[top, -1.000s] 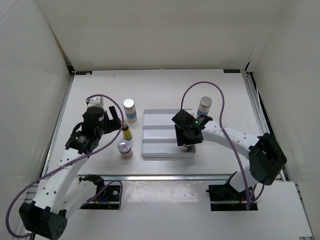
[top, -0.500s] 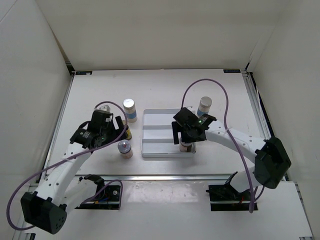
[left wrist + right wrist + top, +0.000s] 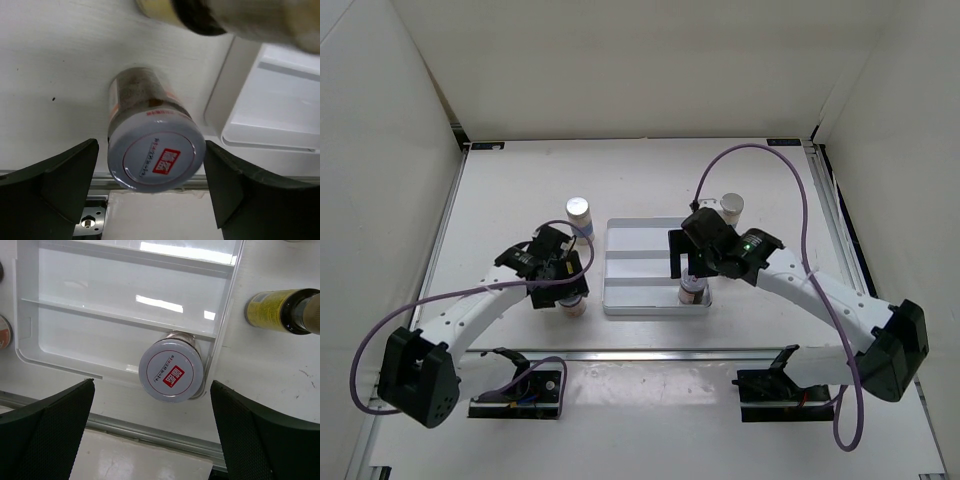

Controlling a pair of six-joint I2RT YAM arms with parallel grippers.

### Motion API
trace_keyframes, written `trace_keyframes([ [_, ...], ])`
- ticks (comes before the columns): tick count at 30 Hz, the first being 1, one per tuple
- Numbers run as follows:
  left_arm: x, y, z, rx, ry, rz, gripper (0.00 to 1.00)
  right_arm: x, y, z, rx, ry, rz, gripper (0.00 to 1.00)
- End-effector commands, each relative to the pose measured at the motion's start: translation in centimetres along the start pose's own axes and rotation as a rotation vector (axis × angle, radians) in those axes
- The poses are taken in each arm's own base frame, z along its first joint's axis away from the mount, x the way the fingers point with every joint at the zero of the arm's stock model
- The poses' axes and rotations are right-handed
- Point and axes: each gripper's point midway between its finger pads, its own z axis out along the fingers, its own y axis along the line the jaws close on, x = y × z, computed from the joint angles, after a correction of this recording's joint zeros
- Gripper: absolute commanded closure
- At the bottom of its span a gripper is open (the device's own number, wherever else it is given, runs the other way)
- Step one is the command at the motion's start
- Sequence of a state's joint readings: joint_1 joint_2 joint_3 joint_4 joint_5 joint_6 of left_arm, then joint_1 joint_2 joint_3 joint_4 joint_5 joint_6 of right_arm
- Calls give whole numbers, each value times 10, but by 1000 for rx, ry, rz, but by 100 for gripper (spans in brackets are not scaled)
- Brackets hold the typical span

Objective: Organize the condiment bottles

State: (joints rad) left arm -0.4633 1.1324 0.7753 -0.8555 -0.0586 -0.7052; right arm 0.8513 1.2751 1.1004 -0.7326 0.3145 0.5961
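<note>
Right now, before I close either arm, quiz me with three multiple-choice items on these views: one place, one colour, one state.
1. Where does the jar under the right gripper stand?
A) in the tray's near right corner
B) outside the tray, to its left
C) outside the tray, behind it

2. What colour is the mark on that jar's lid?
A) blue
B) green
C) red

3. How do the left gripper's jaws stand?
A) shut on the tray's rim
B) open, either side of the second jar
C) shut on nothing

Answers: 1 A, the right wrist view shows it inside the tray's corner; 2 C, a red stamp sits mid-lid; 3 B, gaps show on both sides of the second jar.
</note>
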Motion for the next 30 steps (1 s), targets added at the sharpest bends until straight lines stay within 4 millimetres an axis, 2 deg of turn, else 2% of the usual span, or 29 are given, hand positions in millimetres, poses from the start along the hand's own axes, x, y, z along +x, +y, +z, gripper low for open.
trace_keyframes([
  [1,-4,-1,7,-13,-17,-21,9,-6,0,-8,-15,-37,-7,0],
  [2,-5,-2,10,-18,-11,-21,12,-6,0,-8,-15,-37,-7,0],
  [3,-5,-2,10,-18,-11,-21,21,-4,-1,-8,-10,-29,-9,0],
  [6,-6,-4,14,-28,-11,-11,34,-3,-2,-11,-10,-29,-9,0],
  [7,-8,-8,11,-17,-18,7,44,-4,-2,-13,-15,-37,-7,0],
  [8,-8,-8,11,-22,-23,15,48,-1,-4,-11,-10,-29,-9,0],
  [9,-16,-12,7,-15,-47,24,52,-2,-4,-14,-15,-37,-7,0],
  [10,-18,-17,3,-1,-67,37,63,-2,-4,-14,-15,-37,-7,0],
  [13,-29,-30,-16,4,-120,82,74,0,-8,-16,-7,-40,-7,0],
  [14,-36,-42,-28,31,-145,100,76,2,-10,-17,-7,-41,2,0],
  [15,-32,-41,-28,21,-139,115,79,0,-11,-19,-4,-55,5,0],
  [16,-38,-53,-40,52,-160,114,81,3,-13,-17,2,-47,2,0],
  [17,-38,-57,-43,48,-160,131,83,2,-13,-20,-4,-55,5,0],
  [20,-34,-87,-51,88,-171,187,86,7,-17,-18,10,-52,12,0],
  [21,-23,-98,-46,91,-146,233,86,9,-18,-18,15,-43,9,0],
  [23,-22,-114,-47,94,-153,271,87,8,-20,-18,23,-48,9,0],
  [25,-9,-127,-35,70,-126,334,87,8,-23,-20,33,-53,9,0],
  [27,-7,-144,-32,89,-128,366,87,9,-24,-23,34,-52,8,0],
  [28,-4,-152,-22,86,-121,376,88,7,-26,-25,46,-58,8,0],
  [30,-2,-160,-15,91,-120,411,88,6,-30,-28,57,-70,9,0],
])
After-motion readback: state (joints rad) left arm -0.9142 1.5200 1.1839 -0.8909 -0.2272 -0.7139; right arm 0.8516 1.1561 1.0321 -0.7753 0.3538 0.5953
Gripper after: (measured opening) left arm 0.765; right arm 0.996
